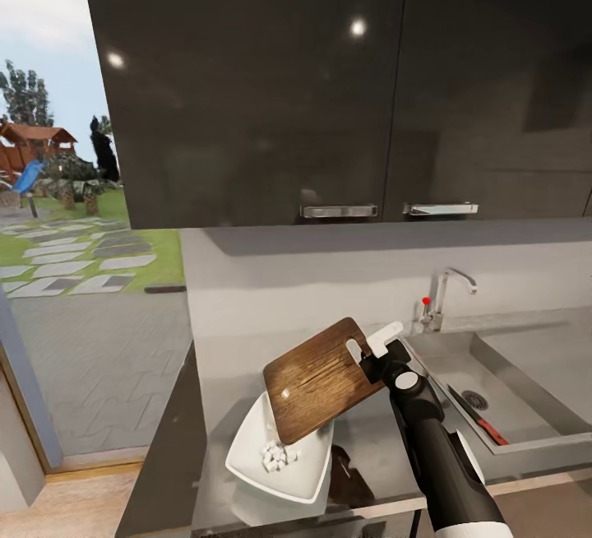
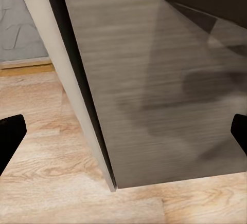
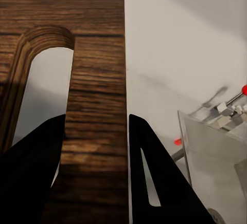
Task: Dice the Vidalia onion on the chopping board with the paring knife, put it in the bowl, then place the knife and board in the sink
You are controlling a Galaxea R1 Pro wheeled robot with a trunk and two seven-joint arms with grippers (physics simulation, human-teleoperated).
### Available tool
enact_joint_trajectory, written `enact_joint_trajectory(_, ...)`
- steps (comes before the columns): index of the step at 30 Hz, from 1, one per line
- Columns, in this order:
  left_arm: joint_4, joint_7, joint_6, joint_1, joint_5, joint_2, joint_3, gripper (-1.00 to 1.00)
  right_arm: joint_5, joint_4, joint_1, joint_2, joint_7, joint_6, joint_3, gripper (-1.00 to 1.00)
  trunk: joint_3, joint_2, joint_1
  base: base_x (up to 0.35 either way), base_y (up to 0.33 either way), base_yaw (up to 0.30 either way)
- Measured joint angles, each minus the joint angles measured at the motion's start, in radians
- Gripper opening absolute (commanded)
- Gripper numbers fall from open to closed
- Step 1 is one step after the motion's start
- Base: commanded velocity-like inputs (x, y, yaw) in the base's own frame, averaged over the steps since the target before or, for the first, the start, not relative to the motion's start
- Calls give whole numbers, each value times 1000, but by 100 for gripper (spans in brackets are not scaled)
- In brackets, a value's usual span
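Note:
My right gripper (image 1: 372, 349) is shut on the handle end of the brown chopping board (image 1: 316, 377), which hangs tilted above the countertop (image 1: 222, 365), its low end over the white bowl (image 1: 247, 456). In the right wrist view the black fingers (image 3: 149, 183) pinch the board's (image 3: 98, 80) strip beside the slot hole. Small white pieces of diced onion (image 1: 275, 456) lie in the bowl. The red-handled paring knife (image 1: 481, 420) lies inside the steel sink (image 1: 526, 406) at the right. My left gripper (image 2: 123, 131) hangs open low beside a cabinet, over the wood floor.
A chrome faucet (image 1: 448, 291) with a red knob stands behind the sink. Glossy black upper cabinets (image 1: 329, 85) hang overhead. A window to the left looks onto a garden. A dark cabinet side (image 2: 154, 80) and light wood floor (image 2: 51, 157) show in the left wrist view.

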Motion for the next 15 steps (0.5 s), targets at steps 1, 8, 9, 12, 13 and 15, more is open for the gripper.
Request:
enact_joint_trajectory(1,0,0,0,0,0,0,0,100,0,0,0,0,0,0,0,-100,0,0,0,-1,0,0)
enact_joint_trajectory(8,0,0,0,0,0,0,0,100,0,0,0,0,0,0,0,-100,0,0,0,-42,0,0)
enact_joint_trajectory(9,0,0,0,0,0,0,0,100,0,0,0,0,0,0,0,-100,0,0,0,-9,0,0)
enact_joint_trajectory(12,0,0,0,0,0,0,0,100,0,0,0,0,0,0,0,-100,0,0,0,-3,0,0)
enact_joint_trajectory(13,0,0,0,0,0,0,0,100,0,0,0,0,0,0,0,-100,0,0,0,0,0,0)
enact_joint_trajectory(15,0,0,0,0,0,0,0,100,0,0,0,0,0,0,0,-100,0,0,0,0,0,0)
